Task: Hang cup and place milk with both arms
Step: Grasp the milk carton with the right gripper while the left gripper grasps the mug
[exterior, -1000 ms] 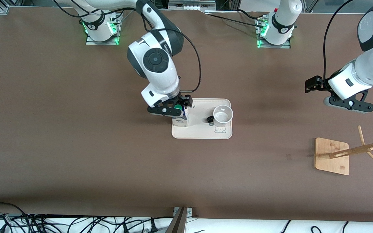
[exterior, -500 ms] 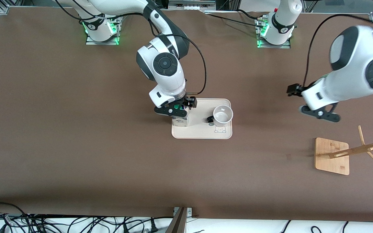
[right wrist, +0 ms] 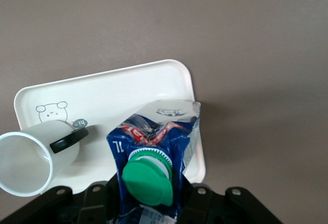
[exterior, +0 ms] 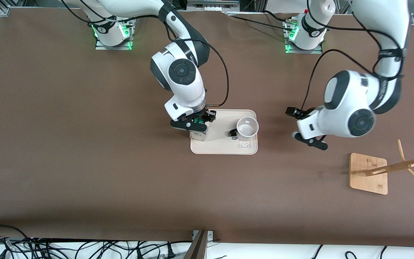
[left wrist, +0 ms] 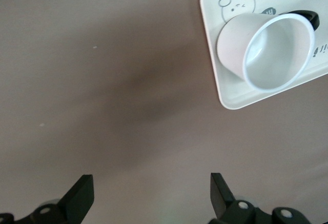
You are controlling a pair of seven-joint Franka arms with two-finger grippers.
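Right gripper (exterior: 197,125): you had jaws closed on the milk (right wrist: 154,155); lift straight.
Left gripper (exterior: 306,138): spread wide, empty; cup (exterior: 246,128) at upper right of its view.

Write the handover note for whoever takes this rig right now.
Right end effector: down on the milk, fingers either side of its top; grip not confirmed. Milk stands on the tray.
Left end effector: open, empty, over bare table between the tray and the wooden rack.
Cup: upright on the tray, untouched.
Done: nothing placed or hung.
Left: lift and place milk; pick cup, hang it on the rack.
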